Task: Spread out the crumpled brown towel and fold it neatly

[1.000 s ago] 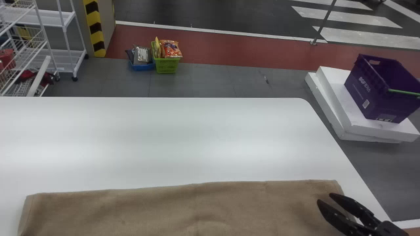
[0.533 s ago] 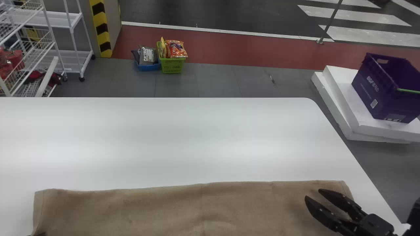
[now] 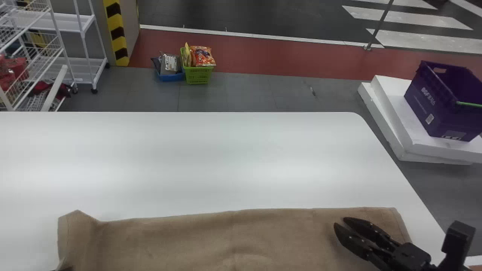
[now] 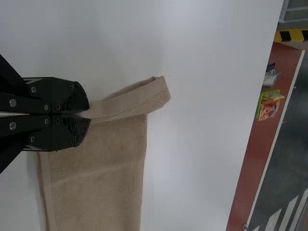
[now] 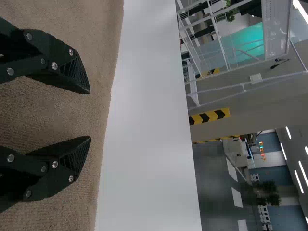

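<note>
White table (image 3: 196,162) is partly covered by brown towel (image 3: 180,241). Towel's left end is clenched by left gripper (image 3: 65,269); right end is overhung by opened right gripper (image 3: 340,222).

The robot's left gripper, black with two flat fingers (image 3: 67,269), just edges into the head view at the bottom left; its fingers are pressed together. The right gripper, also black and two-fingered (image 3: 339,221), is at lower right, its fingers parted and angled toward the upper left. The blocky black wrist part (image 3: 458,241) stands up near the right edge.
</note>
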Robot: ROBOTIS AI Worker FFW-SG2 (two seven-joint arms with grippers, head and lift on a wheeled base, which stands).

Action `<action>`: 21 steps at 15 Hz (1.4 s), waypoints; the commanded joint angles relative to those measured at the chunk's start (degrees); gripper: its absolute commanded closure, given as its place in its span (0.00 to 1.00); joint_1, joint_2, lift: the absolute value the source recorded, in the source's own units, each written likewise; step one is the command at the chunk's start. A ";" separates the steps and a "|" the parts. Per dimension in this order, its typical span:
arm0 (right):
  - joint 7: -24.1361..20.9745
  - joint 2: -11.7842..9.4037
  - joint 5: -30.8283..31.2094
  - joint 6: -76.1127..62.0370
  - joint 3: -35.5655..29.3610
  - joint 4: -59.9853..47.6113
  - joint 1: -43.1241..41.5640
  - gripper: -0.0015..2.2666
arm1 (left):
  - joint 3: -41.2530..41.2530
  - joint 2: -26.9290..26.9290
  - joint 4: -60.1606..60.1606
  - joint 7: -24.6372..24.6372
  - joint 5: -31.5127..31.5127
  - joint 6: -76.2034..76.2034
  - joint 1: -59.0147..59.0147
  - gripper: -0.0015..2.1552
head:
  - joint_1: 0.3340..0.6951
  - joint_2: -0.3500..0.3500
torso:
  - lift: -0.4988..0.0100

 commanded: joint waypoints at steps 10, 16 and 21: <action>-2.10 1.11 5.22 1.52 8.93 -0.70 1.23 0.89 | 0.29 -0.15 -9.55 8.67 21.30 2.21 -9.31 0.72 | 1.00 0.19 | 0.73; -9.75 1.64 7.06 4.15 21.94 -2.37 0.70 0.89 | 0.47 -0.15 -10.61 8.85 26.05 2.21 -8.34 0.72 | 1.00 0.30 | 0.73; -9.05 1.78 2.93 6.09 19.74 -9.40 3.25 0.84 | 0.73 -0.15 -10.43 9.29 26.75 2.21 -9.13 0.73 | 1.00 0.41 | 0.73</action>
